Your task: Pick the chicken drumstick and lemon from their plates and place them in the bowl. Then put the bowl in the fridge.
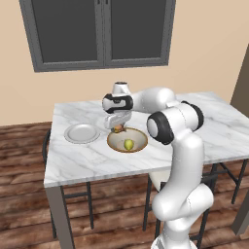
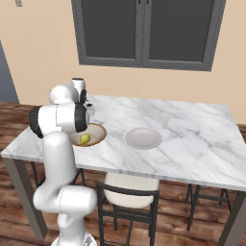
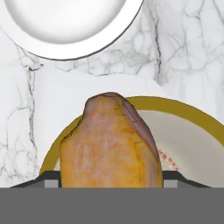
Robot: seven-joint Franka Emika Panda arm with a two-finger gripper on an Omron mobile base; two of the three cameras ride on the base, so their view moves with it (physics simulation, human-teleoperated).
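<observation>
In the left base view the gripper point(image 1: 118, 127) hung just above the far rim of the bowl point(image 1: 138, 144), which sat on the marble table point(image 1: 87, 160) near its front edge; a small orange-brown piece, the chicken drumstick point(image 1: 119, 129), showed between the fingers, so the gripper held it over the bowl; the lemon point(image 1: 128, 144) lay inside the bowl on its cream floor; one plate point(image 1: 81, 133) lay bare just to the left of the bowl, close to it but apart; a dark grey window point(image 1: 102, 31) stood in the wall behind the table.

In the right base view the arm's elbow covered much of the bowl point(image 2: 98, 134); the lemon point(image 2: 85, 139) showed inside it, near the rim closer to the camera; a plate point(image 2: 143, 138) lay to the right of the bowl, apart from it; a chair point(image 2: 129, 199) with a pale seat was pushed under the table's point(image 2: 192, 139) near edge; the fingers themselves could not be made out here.

In the hand view the drumstick point(image 3: 109, 144) rose large from the bottom edge, clasped between the finger tips, which showed on either side of it; behind it curved the tan rim of the bowl point(image 3: 192, 116) with its cream inside; beyond, at the top, lay the pale plate point(image 3: 70, 26) on the marble.
</observation>
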